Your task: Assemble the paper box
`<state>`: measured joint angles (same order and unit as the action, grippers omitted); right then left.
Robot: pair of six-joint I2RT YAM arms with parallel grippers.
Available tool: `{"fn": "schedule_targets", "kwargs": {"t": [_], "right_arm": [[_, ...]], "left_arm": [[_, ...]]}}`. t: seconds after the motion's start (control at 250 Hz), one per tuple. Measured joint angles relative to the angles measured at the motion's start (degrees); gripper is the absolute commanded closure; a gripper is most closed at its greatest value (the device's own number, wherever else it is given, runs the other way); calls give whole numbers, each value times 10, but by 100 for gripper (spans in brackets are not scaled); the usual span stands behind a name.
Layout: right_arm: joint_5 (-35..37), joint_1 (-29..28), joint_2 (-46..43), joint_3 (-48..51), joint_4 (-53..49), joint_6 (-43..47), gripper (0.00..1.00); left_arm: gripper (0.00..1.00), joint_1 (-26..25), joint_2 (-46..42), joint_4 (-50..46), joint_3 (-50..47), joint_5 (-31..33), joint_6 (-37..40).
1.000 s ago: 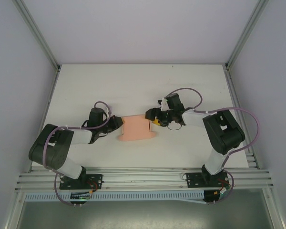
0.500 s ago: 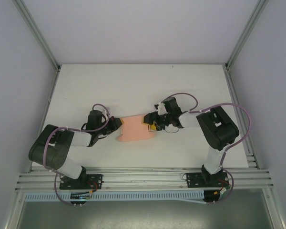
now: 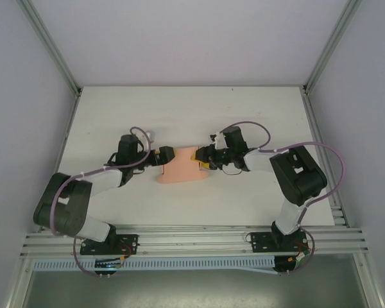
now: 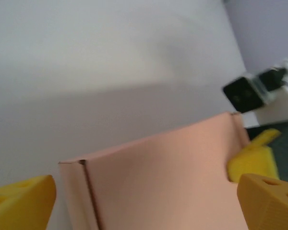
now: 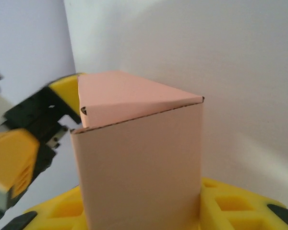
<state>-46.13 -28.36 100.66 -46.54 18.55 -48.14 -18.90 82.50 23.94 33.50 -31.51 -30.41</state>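
Note:
The paper box (image 3: 179, 170) is a salmon-pink folded carton lying mid-table between both arms. My right gripper (image 3: 203, 159) is shut on its right end. In the right wrist view the box (image 5: 139, 158) stands between my yellow fingers (image 5: 230, 203), which press against both of its side walls. My left gripper (image 3: 165, 156) is at the box's left far corner, open wide. In the left wrist view its yellow fingertips (image 4: 20, 201) stand well apart, with the box (image 4: 158, 182) lying low between them and touching neither. The right gripper's yellow and black body (image 5: 24, 153) appears beyond the box.
The white table (image 3: 192, 115) is bounded by grey side walls and slanting aluminium posts (image 3: 48, 45). A slotted rail (image 3: 192, 240) with both arm bases runs along the near edge. Purple cables loop over each wrist.
My left gripper has opened wide, let go of the box's left end and shifted toward the far side. My right gripper has narrowed onto the box's right end.

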Motion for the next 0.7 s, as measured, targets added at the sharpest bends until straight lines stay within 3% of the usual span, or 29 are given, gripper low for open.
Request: {"fn": "schedule_targets", "kwargs": {"t": [0.084, 0.252, 0.484, 0.699], "right_arm": [[-1, 27, -12, -10, -37, -4, 64], [-5, 85, -25, -62, -169, -2, 67], [-20, 158, -55, -146, -356, 0, 68], [-56, 188, -57, -155, -410, -29, 68]], "left_arm": [[2, -13, -52, -27, 43, -6, 96], [2, -86, -112, -76, 112, -5, 306], [2, -121, -33, -184, 212, 19, 472], [2, -158, 10, -221, 250, 43, 598]]}}
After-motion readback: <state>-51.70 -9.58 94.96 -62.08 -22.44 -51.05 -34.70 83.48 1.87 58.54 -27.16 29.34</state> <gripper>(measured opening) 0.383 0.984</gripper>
